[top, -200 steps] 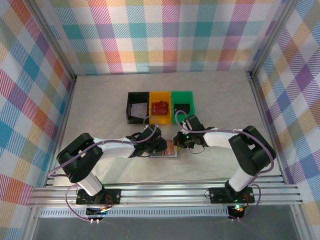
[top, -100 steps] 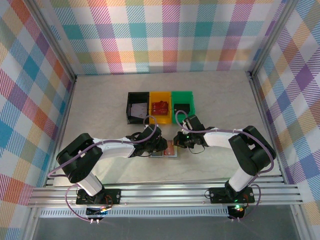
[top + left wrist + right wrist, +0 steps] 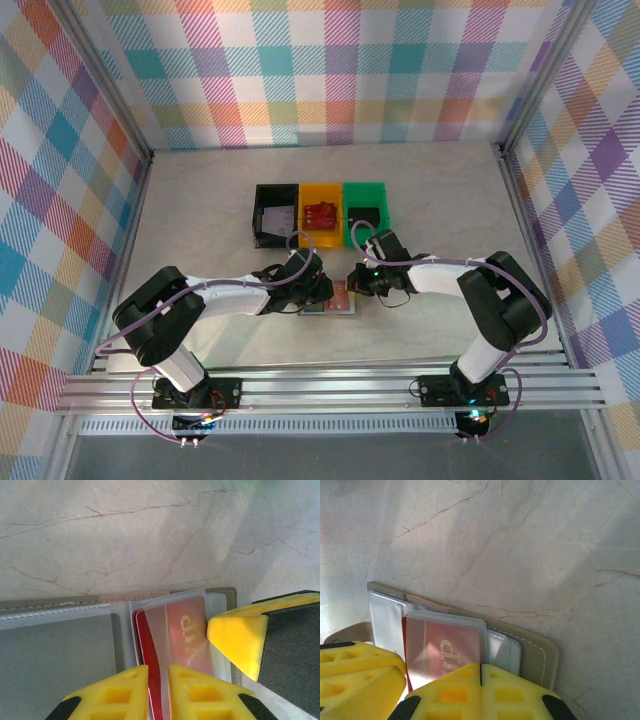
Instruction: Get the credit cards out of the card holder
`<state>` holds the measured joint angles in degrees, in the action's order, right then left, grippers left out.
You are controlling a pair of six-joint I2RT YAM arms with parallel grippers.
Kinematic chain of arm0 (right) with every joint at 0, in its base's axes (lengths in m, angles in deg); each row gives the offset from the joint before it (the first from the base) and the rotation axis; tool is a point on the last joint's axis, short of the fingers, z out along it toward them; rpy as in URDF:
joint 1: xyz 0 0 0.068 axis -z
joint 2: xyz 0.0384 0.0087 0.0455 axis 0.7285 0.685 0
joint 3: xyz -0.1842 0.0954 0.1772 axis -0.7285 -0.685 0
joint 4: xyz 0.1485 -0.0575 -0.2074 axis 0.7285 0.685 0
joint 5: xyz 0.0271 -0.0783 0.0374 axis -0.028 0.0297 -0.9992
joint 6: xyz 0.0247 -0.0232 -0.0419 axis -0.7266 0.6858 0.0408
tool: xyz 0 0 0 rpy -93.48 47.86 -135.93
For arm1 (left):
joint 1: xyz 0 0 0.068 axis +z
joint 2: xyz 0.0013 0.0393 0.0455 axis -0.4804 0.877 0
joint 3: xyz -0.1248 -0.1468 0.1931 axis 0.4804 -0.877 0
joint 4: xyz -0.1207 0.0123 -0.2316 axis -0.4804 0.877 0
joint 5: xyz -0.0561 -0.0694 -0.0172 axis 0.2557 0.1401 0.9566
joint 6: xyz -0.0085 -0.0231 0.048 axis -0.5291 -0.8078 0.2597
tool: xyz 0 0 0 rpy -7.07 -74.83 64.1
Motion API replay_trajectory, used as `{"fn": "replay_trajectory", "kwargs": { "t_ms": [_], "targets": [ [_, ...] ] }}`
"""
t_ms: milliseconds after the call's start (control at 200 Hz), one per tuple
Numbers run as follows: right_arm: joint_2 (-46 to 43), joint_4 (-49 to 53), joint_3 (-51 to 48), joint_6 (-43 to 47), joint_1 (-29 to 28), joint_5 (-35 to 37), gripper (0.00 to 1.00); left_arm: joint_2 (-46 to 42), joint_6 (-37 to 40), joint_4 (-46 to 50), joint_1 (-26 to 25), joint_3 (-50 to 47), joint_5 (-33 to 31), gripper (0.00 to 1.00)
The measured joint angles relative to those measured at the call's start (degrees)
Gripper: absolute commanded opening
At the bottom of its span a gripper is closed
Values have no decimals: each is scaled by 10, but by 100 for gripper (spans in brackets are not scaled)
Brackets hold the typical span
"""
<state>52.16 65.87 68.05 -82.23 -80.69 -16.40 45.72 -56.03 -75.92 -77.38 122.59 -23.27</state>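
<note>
**Little movement: both arms sit on the wallet, card not out yet**

Across the last second the top view barely alters, and both arms stay bunched over the card holder (image 3: 60, 650), which lies open on the surface (image 3: 150, 540) near the arms. The red card (image 3: 185, 630) still sits mostly under its clear slip pocket, with one bare edge running down between the fingers of the left gripper (image 3: 157, 680). These stand narrowly apart and are not yet pinched on that edge. The right gripper (image 3: 481, 672) has its fingers clenched together, pressing on the pocket panel. I judge the extraction stalled or only beginning, with no card free.
</note>
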Motion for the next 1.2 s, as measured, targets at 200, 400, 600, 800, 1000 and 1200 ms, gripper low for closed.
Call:
{"fn": "replay_trajectory", "kwargs": {
  "t_ms": [200, 400, 600, 800, 1000, 1200],
  "targets": [
    [0, -2, -1, 0, 2, -2, 0, 0, -7, -1, 0, -1, -3, 10],
    [0, -4, -2, 0, 2, -2, 0, 0, -11, -19, 0, -14, -4, 6],
    [0, -4, -2, 0, 2, -2, 0, -1, -22, -34, 0, -22, -4, 0],
    [0, -4, -2, 0, 2, -2, 0, -20, -24, -51, 0, -35, -4, 0],
    [0, -4, -2, 0, 1, -2, 0, -51, -24, -78, 0, -49, -4, 0],
    [0, -4, -2, 1, 1, -2, 0, -70, -24, -85, 0, -66, -4, 0]
  ]
}}
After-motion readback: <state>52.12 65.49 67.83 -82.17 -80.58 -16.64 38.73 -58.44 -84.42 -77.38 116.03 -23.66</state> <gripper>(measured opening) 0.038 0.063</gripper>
